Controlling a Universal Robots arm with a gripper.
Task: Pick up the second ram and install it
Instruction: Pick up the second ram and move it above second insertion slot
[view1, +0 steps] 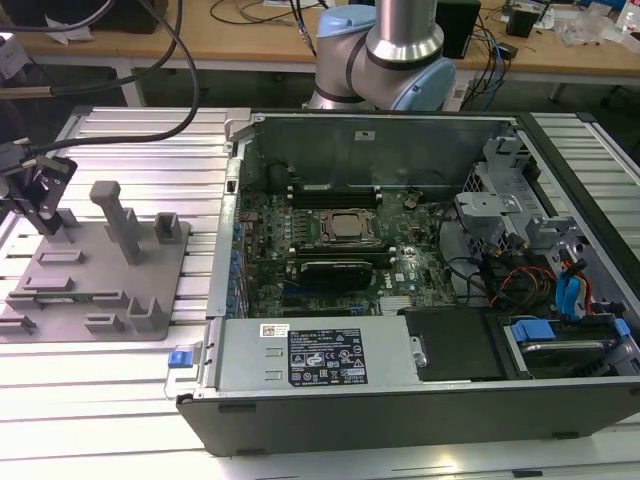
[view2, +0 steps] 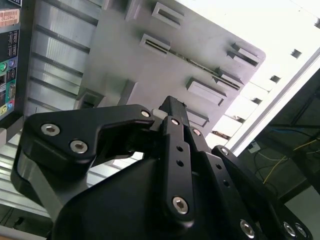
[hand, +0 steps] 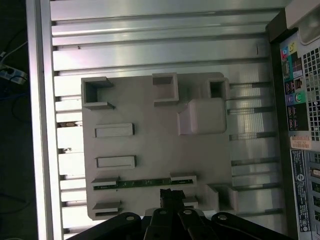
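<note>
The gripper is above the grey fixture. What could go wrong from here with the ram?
In the first wrist view the gripper hangs near one end of the ram, not its middle; a grip there might tilt the stick. The ram lies between raised holders on the grey fixture, so a crooked lift could jam it. A black cable trailing toward the gripper might snag.

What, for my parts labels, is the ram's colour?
The ram is green, clearest in the first wrist view.
</note>
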